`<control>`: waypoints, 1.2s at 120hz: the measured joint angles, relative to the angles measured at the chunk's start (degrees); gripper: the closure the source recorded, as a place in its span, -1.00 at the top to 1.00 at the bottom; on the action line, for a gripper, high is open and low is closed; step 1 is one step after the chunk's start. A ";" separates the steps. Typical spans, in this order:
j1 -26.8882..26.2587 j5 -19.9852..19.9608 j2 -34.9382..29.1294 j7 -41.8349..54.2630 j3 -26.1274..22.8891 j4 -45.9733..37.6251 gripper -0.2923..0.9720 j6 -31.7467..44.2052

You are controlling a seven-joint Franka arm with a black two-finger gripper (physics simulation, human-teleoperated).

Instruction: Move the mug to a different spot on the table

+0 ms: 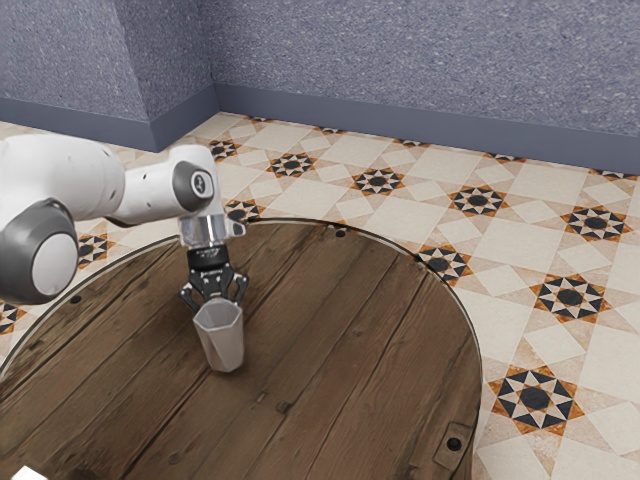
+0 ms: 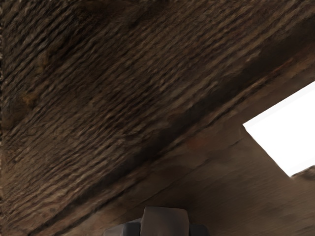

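table (image 1: 380,330): round, dark wood planks, on a patterned tile floor.
arm (image 1: 60,200): comes in from the exterior view's left, hand pointing straight down over the table.
mug (image 1: 220,342): grey, faceted, open end up, leaning a little. It is near the middle of the table from left to right in the exterior view, well in from the rim. Can't tell if the base rests on the wood or is just off it. The grey blur under the hand in the wrist view is probably the mug.
gripper (image 1: 214,298): directly over the mug, right at its rim. Cannot tell if it is clamped on the rim or released.
white patch (image 2: 288,132): flat and bright, lying on the wood well away from the hand.
progress: early, by my read. Approach done, hand is at the mug. No sign that it has reached a new spot.
left: confirm grasp, lift, carry across the planks, set down upright, let go.
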 joint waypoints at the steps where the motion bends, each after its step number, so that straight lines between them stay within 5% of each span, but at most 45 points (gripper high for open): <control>1: 0.00 0.01 0.04 0.01 0.01 0.00 -0.67 0.00; 42: 0.44 0.17 0.90 0.44 -0.05 0.54 -0.64 0.13; 66: 0.45 -0.94 1.15 1.95 -0.17 0.52 -0.01 1.32; 86: 0.35 -0.26 0.02 3.27 -0.36 2.52 0.29 3.15; 112: -0.04 8.71 -10.01 6.69 -2.39 -0.83 0.45 7.58; 132: -0.24 16.66 -28.47 9.62 -7.25 -13.84 0.50 12.31; 144: -0.11 19.07 -32.69 12.26 -7.79 -9.97 0.51 10.61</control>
